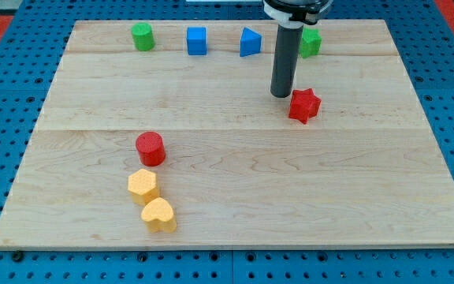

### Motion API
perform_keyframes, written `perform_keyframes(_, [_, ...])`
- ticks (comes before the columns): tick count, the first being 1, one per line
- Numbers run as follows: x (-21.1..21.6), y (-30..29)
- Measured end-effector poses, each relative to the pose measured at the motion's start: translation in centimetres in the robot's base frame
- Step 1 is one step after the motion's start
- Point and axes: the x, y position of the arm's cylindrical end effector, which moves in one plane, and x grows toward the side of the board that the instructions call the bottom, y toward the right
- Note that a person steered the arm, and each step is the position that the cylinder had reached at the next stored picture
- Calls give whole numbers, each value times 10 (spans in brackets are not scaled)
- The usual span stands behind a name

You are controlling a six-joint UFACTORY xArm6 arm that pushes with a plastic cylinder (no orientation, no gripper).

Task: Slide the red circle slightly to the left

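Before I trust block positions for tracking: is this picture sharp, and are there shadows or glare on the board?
Camera view: sharp throughout; red circle and red star have crisp edges. Lighting is even, with only faint soft shadows under blocks and my tip. Mild sheen on the wooden board, no blown-out glare.

Red circle and star, two yellow blocks, pale striped wooden board.
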Motion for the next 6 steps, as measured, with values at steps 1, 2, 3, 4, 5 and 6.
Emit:
perform_keyframes(1, [20, 7])
perform_keyframes(2, [37, 12])
perform_keyframes(3, [46, 8])
perform_keyframes(4, [84, -26])
perform_keyframes(5, [139, -56])
perform_keyframes(6, [144, -121])
